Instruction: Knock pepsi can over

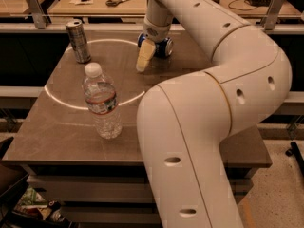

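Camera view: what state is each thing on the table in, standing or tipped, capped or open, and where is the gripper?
Short dark blue pepsi can: apparently lying on its side, partly hidden behind the gripper.
Tall slim silver-grey can: upright, far left.
Clear plastic water bottle: upright, white cap on.
Gripper: low over the brown table, just in front of the pepsi can.

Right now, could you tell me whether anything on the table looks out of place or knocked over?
Yes: the pepsi can near the far edge of the table seems to lie on its side, partly hidden behind the pincer. The silver can and water bottle stand upright; no spill shows.
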`<state>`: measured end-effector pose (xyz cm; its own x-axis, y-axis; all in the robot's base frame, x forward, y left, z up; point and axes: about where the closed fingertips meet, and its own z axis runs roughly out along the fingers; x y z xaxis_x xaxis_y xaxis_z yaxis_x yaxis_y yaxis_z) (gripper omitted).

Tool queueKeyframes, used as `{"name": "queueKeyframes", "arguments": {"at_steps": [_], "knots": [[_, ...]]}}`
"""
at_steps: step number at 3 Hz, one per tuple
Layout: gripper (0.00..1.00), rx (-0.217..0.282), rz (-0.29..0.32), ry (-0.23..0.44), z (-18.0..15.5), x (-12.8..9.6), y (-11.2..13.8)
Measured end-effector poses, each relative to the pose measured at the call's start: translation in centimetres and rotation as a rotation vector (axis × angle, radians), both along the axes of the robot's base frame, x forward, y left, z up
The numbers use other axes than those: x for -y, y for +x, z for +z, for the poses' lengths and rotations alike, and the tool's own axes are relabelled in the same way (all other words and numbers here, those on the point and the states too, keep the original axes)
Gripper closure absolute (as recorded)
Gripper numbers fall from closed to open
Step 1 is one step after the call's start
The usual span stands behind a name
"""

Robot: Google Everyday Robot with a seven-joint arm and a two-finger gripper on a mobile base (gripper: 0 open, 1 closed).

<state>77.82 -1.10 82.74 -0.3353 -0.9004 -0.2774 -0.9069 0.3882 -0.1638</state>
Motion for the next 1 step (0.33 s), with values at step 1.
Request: {"name": "queueKeyframes", "arguments": {"at_steps": [1], "knots": [[0.0, 0.0, 0.0, 0.0, -0.01, 0.0, 0.0]]}}
